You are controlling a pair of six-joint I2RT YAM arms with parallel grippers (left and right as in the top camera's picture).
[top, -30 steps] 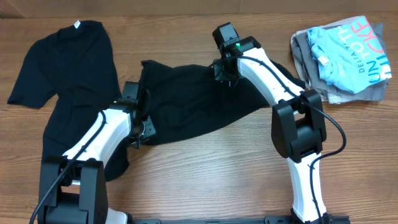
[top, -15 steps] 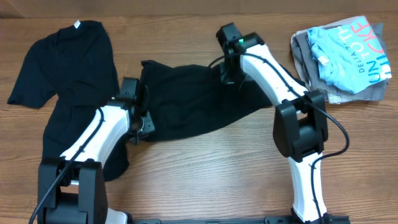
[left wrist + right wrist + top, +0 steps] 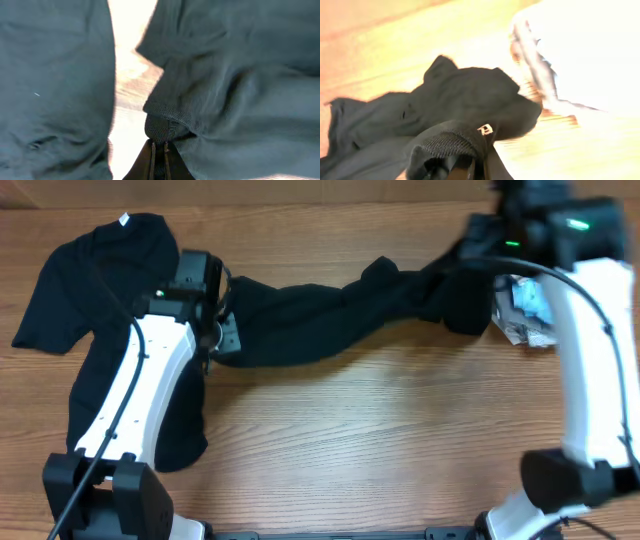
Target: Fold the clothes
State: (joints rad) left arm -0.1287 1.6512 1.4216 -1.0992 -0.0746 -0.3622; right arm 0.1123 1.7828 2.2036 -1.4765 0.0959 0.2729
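Pinching, left gripper (image 3: 159,147): jaws pressed together on a bunched fold at the left end of the stretched black shirt (image 3: 320,320).
Right gripper (image 3: 469,162): clamped tight on a ribbed edge of the same shirt (a small white mark (image 3: 485,129) sits on the fabric just above the fingers).
Stretched black shirt: strung between both grippers across the wooden table (image 3: 380,440).
Second black shirt (image 3: 100,290): spread at far left, white neck tag (image 3: 124,220) showing, partly under the left arm.
Light-blue garment (image 3: 527,305): beside the right gripper, mostly hidden.

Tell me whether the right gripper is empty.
No, the right gripper is shut on a bunched edge of the black shirt, as the right wrist view shows.
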